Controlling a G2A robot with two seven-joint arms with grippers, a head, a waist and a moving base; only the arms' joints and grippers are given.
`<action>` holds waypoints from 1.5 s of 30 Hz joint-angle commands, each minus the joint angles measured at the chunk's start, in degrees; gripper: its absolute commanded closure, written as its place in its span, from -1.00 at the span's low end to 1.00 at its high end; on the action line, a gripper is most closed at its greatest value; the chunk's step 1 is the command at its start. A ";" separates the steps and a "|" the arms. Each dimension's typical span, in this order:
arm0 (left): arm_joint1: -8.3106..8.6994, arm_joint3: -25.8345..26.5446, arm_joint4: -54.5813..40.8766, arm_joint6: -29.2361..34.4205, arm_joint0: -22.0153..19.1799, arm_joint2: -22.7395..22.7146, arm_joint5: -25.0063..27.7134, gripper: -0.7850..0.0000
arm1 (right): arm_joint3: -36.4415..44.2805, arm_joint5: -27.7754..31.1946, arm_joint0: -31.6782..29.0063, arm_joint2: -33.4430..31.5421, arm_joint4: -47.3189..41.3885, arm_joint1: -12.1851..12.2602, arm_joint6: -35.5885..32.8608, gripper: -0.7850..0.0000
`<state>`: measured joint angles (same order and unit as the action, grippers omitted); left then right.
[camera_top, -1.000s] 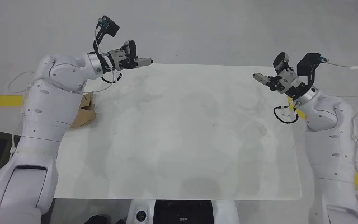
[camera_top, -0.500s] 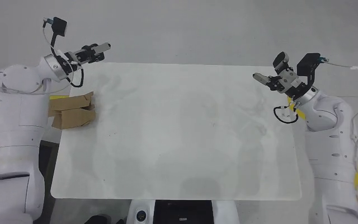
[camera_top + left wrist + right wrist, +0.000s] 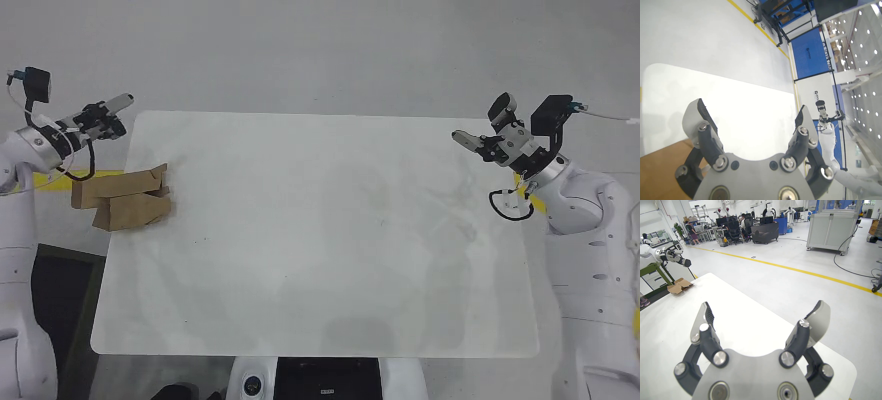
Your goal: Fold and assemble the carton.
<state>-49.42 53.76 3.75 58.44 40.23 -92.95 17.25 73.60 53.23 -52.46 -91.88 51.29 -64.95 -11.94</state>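
Where they flank the table (image 3: 320, 250), end effectors (image 3: 751, 103) (image 3: 762, 302) gape.

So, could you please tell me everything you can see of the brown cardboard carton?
The brown cardboard carton is plain board, not yet assembled: it lies low and mostly flat, with a few flaps loosely raised. It rests on the white table at the edge on the robot's left, partly overhanging that edge. Nothing lies on it. The left claw, open, hangs apart from it near the far corner, so only the table touches it.
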 commanded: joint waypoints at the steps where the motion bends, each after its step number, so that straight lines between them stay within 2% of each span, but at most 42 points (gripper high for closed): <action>1: 0.81 -0.87 1.92 -1.48 1.08 -2.17 -1.43 -1.00 | 0.00 0.00 0.00 0.00 0.00 0.00 0.00 -1.00; 9: 2.84 -2.60 4.66 -5.16 5.88 -7.84 -5.57 -1.00 | 0.00 0.00 0.00 0.00 0.00 0.00 0.00 -1.00; 16: 4.34 -1.75 7.19 -7.38 9.96 -11.86 -9.45 -1.00 | 0.00 0.00 0.00 0.00 0.00 0.00 0.00 -1.00; 23: 5.47 -1.25 11.76 -9.85 13.86 -14.07 -14.33 -1.00 | 0.00 0.00 0.00 0.00 0.00 0.00 0.00 -1.00; 33: 5.29 -1.55 8.90 -7.99 18.50 -13.57 -19.01 -1.00 | 0.00 0.00 0.00 0.00 0.00 0.00 0.00 -1.00; 41: 4.41 -1.52 3.04 -8.05 19.47 -11.80 -20.56 -1.00 | 0.00 0.00 0.00 0.00 0.00 0.00 0.00 -1.00; 42: 4.30 -1.68 2.32 -8.11 19.38 -11.56 -20.66 -0.85 | 0.00 0.00 0.00 0.00 0.00 0.00 0.00 -1.00; 44: 4.09 -2.04 1.51 -8.35 19.29 -10.85 -20.87 -0.05 | 0.00 0.00 0.00 0.00 0.00 0.00 0.00 -1.00; 45: 4.03 -2.25 1.14 -8.44 19.16 -10.60 -21.01 0.05 | 0.00 0.00 0.00 0.00 0.00 0.00 0.00 -1.00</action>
<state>-45.32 51.76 5.28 50.12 59.50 -103.87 -3.59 73.60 53.23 -52.46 -91.88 51.29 -64.95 -11.94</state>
